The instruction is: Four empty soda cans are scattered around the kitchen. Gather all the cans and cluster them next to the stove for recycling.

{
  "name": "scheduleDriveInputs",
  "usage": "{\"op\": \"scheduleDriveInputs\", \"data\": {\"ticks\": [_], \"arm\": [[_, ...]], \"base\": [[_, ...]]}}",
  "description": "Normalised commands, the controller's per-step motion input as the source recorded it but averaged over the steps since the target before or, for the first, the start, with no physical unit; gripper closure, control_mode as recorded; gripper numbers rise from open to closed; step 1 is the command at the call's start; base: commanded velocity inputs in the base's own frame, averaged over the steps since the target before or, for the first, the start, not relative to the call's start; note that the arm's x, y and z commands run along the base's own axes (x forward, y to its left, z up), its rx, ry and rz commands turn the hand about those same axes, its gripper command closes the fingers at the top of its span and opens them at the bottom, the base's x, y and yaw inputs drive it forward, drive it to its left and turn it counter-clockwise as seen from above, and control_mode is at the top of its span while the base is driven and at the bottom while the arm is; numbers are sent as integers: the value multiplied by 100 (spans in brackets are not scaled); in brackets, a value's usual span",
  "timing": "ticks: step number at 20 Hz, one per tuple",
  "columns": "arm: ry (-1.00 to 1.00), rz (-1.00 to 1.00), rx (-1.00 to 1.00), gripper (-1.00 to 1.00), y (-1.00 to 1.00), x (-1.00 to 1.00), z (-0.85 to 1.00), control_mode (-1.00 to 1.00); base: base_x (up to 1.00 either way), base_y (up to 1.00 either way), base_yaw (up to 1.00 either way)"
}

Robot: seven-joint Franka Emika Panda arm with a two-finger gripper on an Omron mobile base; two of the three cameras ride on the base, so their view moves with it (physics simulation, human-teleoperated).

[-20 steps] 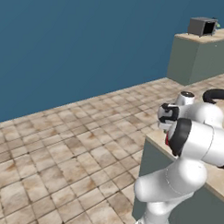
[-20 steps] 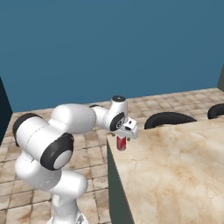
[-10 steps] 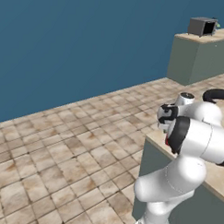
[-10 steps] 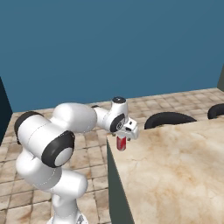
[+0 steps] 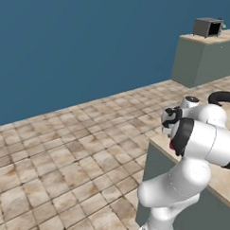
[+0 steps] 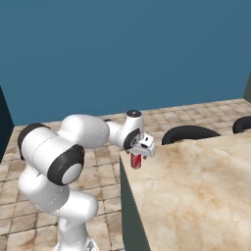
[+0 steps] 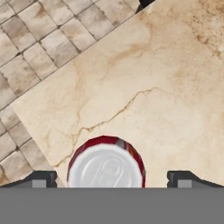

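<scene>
Hovering open hand (image 7: 111,177) over can (image 7: 106,164)

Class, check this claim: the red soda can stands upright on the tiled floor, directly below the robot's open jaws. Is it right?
Not quite. The soda can stands upright on the marble counter, near its corner, not on the floor. The hand view shows it below the open gripper.

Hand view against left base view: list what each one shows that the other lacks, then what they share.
Hand view alone: the soda can from above, its silvery top between the open claw's two dark fingertips, standing close to a corner of the marble counter.

Left base view alone: the white arm itself, the blue wall, and a dark toaster on a far grey-green cabinet.

Shared: the tan tiled floor and the beige counter.
</scene>
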Motion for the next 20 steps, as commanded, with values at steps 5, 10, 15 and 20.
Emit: {"op": "scheduleDriveInputs", "data": {"ticks": [5,10,15,20], "arm": [[0,0,0,-100,0,0,-7,-100],[0,0,0,-100,0,0,-8,-100],[0,0,0,-100,0,1,-12,-100],[0,0,0,100,2,3,-9,-100]], "base": [[0,0,0],[0,0,0],[0,0,0],[0,0,0]]}}
